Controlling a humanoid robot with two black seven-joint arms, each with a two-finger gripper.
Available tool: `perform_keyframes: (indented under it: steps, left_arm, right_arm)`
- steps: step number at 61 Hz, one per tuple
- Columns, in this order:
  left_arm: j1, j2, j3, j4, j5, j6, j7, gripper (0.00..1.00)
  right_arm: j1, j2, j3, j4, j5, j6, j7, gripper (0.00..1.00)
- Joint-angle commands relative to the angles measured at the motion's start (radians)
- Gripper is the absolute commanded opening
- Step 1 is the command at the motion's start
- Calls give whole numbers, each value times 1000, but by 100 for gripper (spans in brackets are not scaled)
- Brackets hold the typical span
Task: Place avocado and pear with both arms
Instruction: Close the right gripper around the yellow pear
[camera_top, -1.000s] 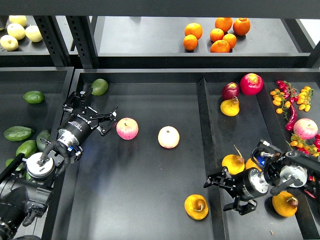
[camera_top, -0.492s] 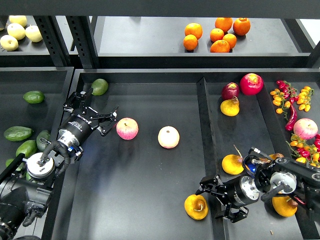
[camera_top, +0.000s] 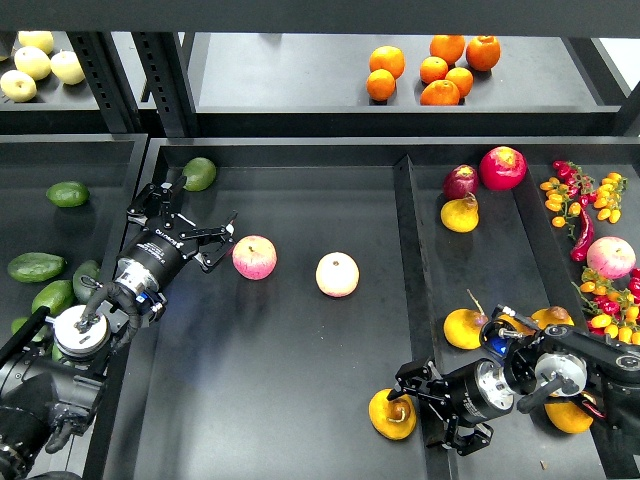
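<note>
The pear (camera_top: 391, 414), golden yellow with a brown stem, lies at the front right of the middle tray (camera_top: 300, 360). My right gripper (camera_top: 421, 407) is open just to its right, over the divider, its fingers beside the pear and not closed on it. The avocado (camera_top: 198, 173), green and teardrop-shaped, lies in the middle tray's far left corner. My left gripper (camera_top: 188, 218) is open and empty, a little in front of the avocado and apart from it.
Two pink apples (camera_top: 254, 257) (camera_top: 337, 274) lie mid-tray. Several avocados (camera_top: 36, 266) fill the left tray. The right tray holds more pears (camera_top: 466, 328) and red fruit (camera_top: 502, 167), with chillies in the next tray beyond. Oranges (camera_top: 440, 72) sit on the back shelf.
My right gripper has moved left and forward from the right tray to the pear's side, staying open. The left arm has not moved.
</note>
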Motion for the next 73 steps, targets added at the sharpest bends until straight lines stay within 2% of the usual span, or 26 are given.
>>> perform_keyframes:
  steps: [1,12,17,21,22,27,41,55,73]
  left_arm:
    - [1,0,0,-2,0,0,0,99]
    - [4,0,0,-3,0,0,-1,99]
    - [4,0,0,-3,0,0,-1,99]
    - [6,0,0,-5,0,0,-1,99]
    - [6,0,1,-5,0,0,-1,99]
    - [8,0,6,-5,0,0,-1,99]
    - [9,0,12,-5,0,0,0,99]
    - [9,0,12,-5,0,0,-1,99]
    - [9,0,12,-5,0,0,0,99]
  right_arm:
    - [-3,0,4,-5,-23,0,0,79]
    - [-5,-2,10,-7,-33,0,0,74]
    - [-8,0,22,-13,-43,0,0,68]
    - [-18,0,42,-20,-45,0,0,56]
    - [-23,3,53,-24,-45,0,0,49]
    - [-43,20,68,-28,-43,0,0,35]
    - [-67,24,125,-42,-27,0,0,10]
    - [-67,17,168,-42,-20,0,0,4]
    - [-35,9,226,-36,-11,0,0,3]
